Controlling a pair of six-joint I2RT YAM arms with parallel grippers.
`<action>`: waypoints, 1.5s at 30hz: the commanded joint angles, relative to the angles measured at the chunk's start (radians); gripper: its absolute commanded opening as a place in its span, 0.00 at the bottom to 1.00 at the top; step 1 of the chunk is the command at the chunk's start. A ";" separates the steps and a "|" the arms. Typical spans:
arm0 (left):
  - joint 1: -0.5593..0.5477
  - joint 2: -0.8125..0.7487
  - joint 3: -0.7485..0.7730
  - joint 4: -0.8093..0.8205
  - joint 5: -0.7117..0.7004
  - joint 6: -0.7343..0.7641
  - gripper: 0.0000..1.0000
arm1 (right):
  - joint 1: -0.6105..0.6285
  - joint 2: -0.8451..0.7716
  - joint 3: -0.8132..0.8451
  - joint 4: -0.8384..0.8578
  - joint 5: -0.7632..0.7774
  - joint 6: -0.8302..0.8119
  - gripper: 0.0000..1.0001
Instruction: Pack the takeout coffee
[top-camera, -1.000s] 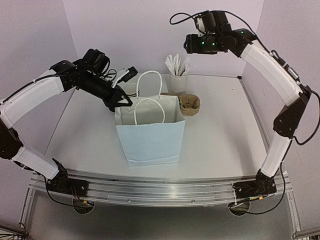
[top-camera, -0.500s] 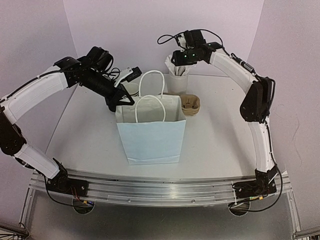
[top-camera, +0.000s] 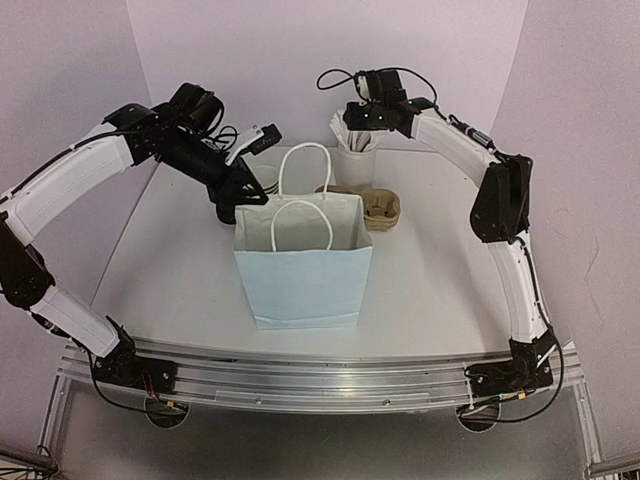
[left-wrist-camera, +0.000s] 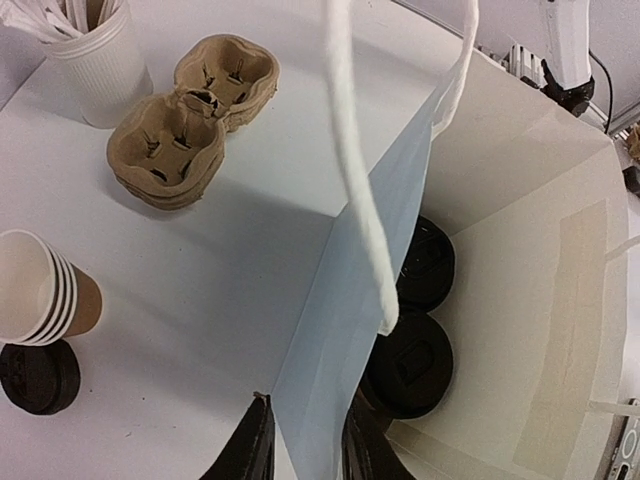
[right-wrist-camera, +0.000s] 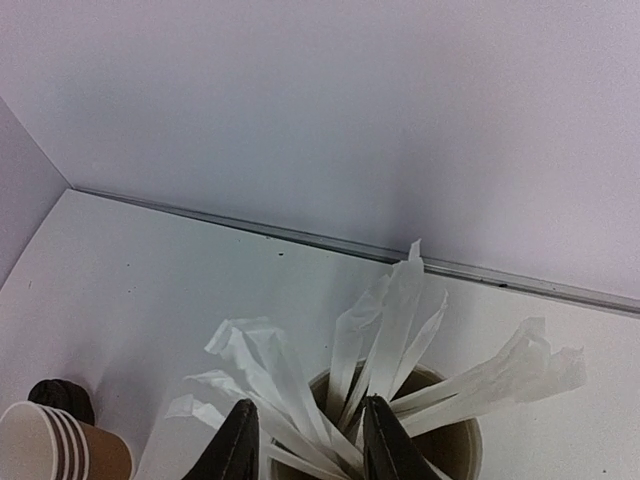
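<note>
Two takeout coffee cups stand inside the pale blue bag (top-camera: 300, 275); in the left wrist view only their black lids (left-wrist-camera: 412, 362) (left-wrist-camera: 427, 263) show. My left gripper (left-wrist-camera: 305, 412) is open around the bag's back left rim, one finger inside and one outside; it also shows in the top view (top-camera: 240, 200). A stack of empty brown cups (left-wrist-camera: 45, 297) and spare black lids (left-wrist-camera: 38, 376) sit on the table behind the bag. My right gripper (right-wrist-camera: 305, 412) is open and hangs over the white holder of white sticks (top-camera: 356, 160), with its fingers on either side of several sticks.
Two brown pulp cup carriers (left-wrist-camera: 190, 120) lie behind the bag, next to the stick holder (left-wrist-camera: 95, 55). The back wall and the left side wall stand close behind them. The stacked cups (right-wrist-camera: 60, 452) also show at the lower left of the right wrist view.
My right arm has swung down and to the left, from high in the air to just above the stick holder. My left gripper stayed on the bag's rim, and the bag hardly moved.
</note>
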 joint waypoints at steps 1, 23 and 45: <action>0.007 0.000 0.077 -0.035 0.000 0.014 0.26 | -0.011 0.032 0.025 0.047 0.037 0.047 0.31; 0.034 -0.030 0.108 -0.052 -0.031 0.005 0.30 | -0.015 0.127 0.052 0.057 0.066 0.056 0.14; 0.043 -0.039 0.091 -0.040 -0.017 0.004 0.30 | -0.014 -0.138 -0.086 0.129 -0.009 0.026 0.00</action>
